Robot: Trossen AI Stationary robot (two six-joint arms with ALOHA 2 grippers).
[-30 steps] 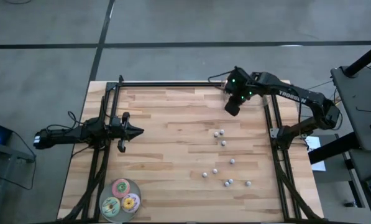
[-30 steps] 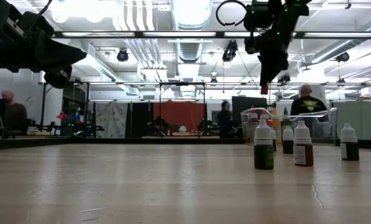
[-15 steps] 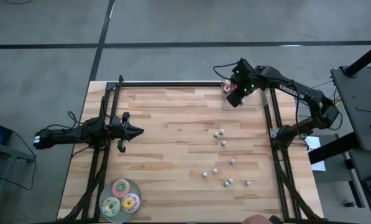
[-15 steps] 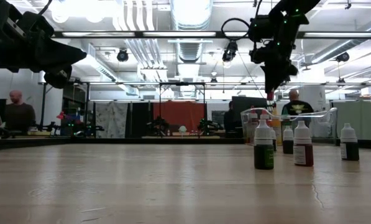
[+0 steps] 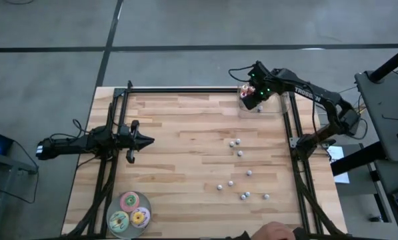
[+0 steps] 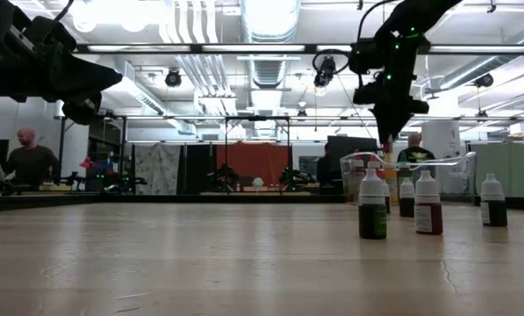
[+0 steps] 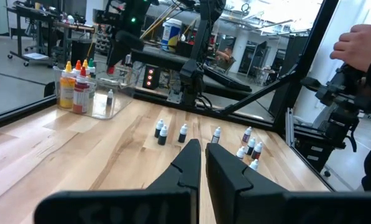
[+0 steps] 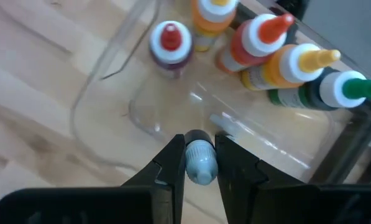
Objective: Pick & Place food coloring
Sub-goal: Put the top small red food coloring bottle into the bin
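My right gripper (image 8: 201, 155) hangs over a clear container (image 8: 104, 87) at the table's far right, shut on one tiny food coloring bottle with a pale cap (image 8: 201, 165). It also shows in the high view (image 5: 253, 101) and in the low view (image 6: 387, 139). Several larger dropper bottles (image 8: 171, 42) stand in the container's far part. More small food coloring bottles (image 5: 239, 153) stand upright on the wood right of the middle, and some show in the low view (image 6: 372, 209). My left gripper (image 7: 202, 158) waits shut at the table's left (image 5: 145, 141). My right gripper pinches the small bottle at its pale cap end (image 8: 201, 154) between the two fingers (image 8: 173, 163). The fingers come steeply from above. The bottle is lifted clear over the container's floor; the fingers hide its body.
Three flat round discs (image 5: 129, 212) lie at the near left corner. Black frame rails (image 5: 295, 143) run along both sides of the table. A person's hand (image 5: 273, 231) shows at the near edge on the right. Bare wood lies across the middle (image 5: 185, 153).
My right gripper has carried the small bottle toward the table's far edge and downward, rolling its wrist, and now hangs over the clear container. It has stayed shut on the bottle.
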